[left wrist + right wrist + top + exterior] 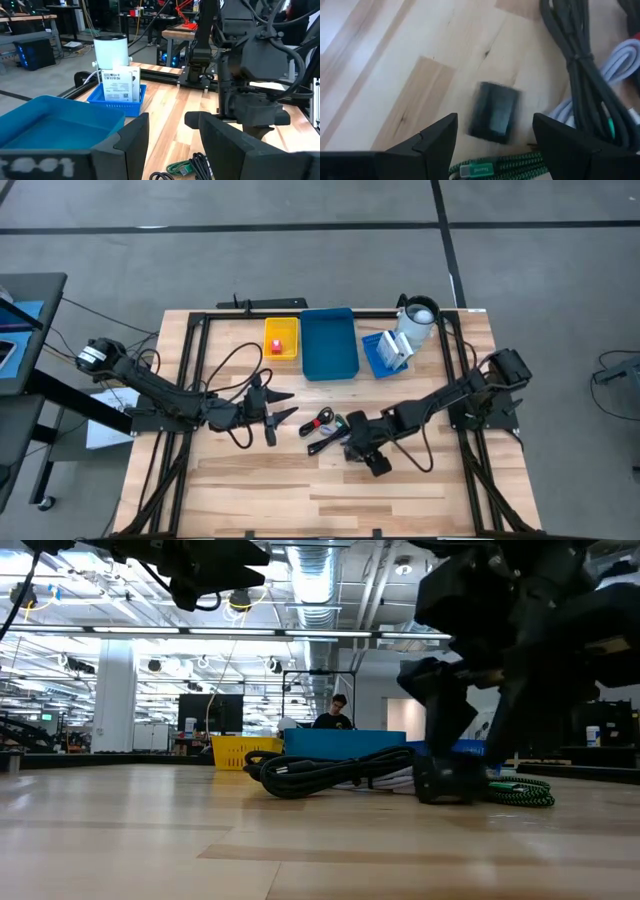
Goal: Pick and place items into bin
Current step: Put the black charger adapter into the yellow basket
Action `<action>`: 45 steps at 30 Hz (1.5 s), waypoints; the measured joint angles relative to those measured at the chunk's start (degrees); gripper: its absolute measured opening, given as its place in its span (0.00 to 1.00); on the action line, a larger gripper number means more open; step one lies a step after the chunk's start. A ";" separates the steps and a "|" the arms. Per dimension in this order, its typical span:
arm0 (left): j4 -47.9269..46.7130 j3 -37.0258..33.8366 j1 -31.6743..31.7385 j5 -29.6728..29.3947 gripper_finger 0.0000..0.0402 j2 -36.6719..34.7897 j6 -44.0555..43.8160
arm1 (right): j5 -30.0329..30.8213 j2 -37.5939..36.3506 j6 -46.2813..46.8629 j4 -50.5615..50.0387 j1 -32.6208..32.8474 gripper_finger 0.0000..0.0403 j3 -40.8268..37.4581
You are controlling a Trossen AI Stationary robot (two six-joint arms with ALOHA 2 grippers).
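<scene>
While the left gripper (272, 409) hangs over the left half of the worktop (250, 490) with its fingers spread and nothing between them, the right gripper (357, 442) hovers low near the middle, its fingers (427, 137) also wide apart and empty. The items here are a small tangle of cables (322, 427): a thick black cord (330, 768), a pale grey lead (620, 55), and a green braided cable (495, 167) with a green plug, plus a little black block (492, 111) lying flat on the wood. In the right wrist view that block sits just ahead of the open fingers, between them, and the green cable runs just beside it. The blue bin (329, 343) stands at the far edge, well apart from the cables, with a yellow tray (281, 338) to its left and a small blue basket (381, 353) holding a white card package (119, 86) and a white cup (417, 322) to its right. The worktop is pale planked wood; beyond it lies a bright workshop where a person (331, 712) sits.
</scene>
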 joint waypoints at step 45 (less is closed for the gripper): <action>0.82 0.00 -0.01 1.51 0.41 0.02 -0.46 | -3.43 2.78 -0.64 1.06 -1.39 0.48 0.04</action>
